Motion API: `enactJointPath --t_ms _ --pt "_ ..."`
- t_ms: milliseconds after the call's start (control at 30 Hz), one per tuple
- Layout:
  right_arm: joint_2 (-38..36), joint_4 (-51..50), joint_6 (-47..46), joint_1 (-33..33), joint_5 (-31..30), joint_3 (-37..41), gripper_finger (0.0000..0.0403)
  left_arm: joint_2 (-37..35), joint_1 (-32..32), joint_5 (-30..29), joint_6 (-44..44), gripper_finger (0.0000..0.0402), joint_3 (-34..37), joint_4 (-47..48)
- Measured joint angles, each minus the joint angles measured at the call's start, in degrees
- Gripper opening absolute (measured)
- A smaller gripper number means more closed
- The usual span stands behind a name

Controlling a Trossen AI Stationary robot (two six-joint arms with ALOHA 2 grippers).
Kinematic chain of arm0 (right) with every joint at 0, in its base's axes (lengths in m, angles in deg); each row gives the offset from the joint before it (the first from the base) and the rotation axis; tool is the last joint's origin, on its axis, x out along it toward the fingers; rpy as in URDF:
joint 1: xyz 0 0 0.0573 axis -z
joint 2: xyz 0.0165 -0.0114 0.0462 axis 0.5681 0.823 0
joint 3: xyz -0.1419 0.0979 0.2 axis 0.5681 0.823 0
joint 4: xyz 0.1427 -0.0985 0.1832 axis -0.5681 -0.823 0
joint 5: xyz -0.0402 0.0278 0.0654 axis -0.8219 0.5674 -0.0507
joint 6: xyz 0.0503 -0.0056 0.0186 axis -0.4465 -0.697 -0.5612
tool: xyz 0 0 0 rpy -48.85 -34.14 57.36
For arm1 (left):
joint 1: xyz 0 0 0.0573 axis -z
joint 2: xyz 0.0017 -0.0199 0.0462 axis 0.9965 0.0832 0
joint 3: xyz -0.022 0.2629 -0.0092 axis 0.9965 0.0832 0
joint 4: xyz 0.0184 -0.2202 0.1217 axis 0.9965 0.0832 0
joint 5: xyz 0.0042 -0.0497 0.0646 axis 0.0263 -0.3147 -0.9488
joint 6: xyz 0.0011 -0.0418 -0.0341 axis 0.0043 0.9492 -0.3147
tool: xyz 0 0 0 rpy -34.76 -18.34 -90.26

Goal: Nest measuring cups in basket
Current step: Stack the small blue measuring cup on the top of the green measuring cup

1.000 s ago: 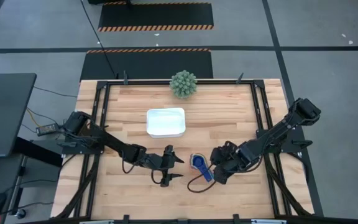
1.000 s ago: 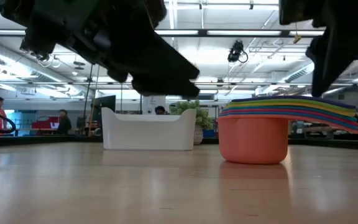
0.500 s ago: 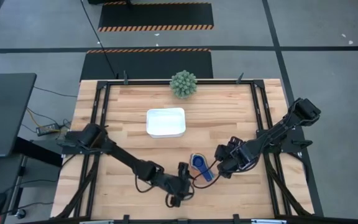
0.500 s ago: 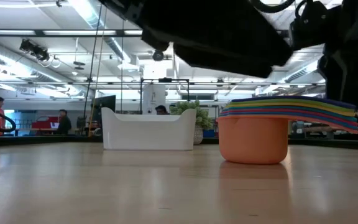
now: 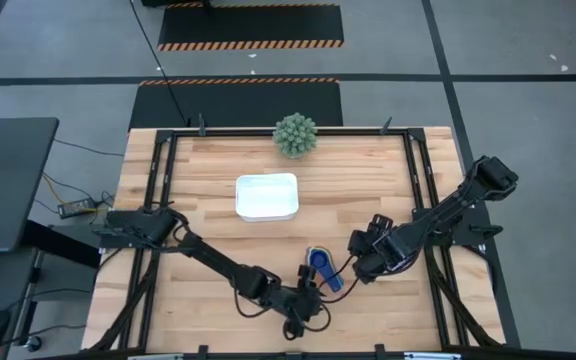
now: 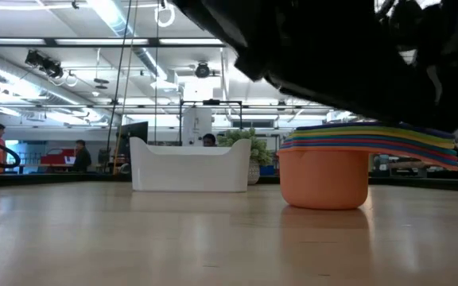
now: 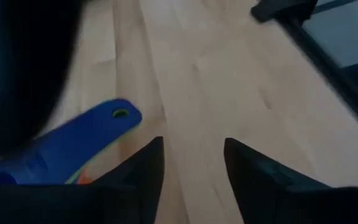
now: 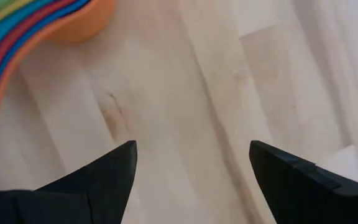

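The measuring cups (image 5: 320,267) stand nested in one stack on the table (image 5: 208,190), outside the basket (image 5: 266,196) and nearer the front edge than it. Their handles fan out over the orange cup (image 6: 324,177). The left gripper (image 5: 306,298) hovers just beside the stack on its front side, fingers (image 7: 143,171) parted and empty. The right gripper (image 5: 359,255) sits just beside the stack on its other side, fingers (image 8: 104,177) spread wide, holding nothing. A green spiky plant (image 5: 295,134) stands beyond the basket.
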Motion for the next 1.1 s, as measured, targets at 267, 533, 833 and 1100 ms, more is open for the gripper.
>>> enactJointPath --t_ms 267,533,833,1100 --pt "-7.5 -2.3 -2.5 -1.2 -3.9 0.0 0.0318 0.8 -1.5 -1.0 0.1 0.0144 -0.5 0.4" --pt "-9.9 -2.1 -4.7 -4.2 -5.7 0.0 0.0281 0.8 -2.0 -1.0 0.3 0.0142 -0.5 0.6" --pt "-2.5 14.4 -2.6 -6.9 -4.4 0.0 0.0166 2.8 -1.7 -1.2 0.6 0.0142 -0.5 -1.3" --pt "4.0 15.7 -6.1 -6.0 -3.3 0.0 0.0144 2.7 -2.2 -1.8 1.6 0.0142 -0.5 -3.3"
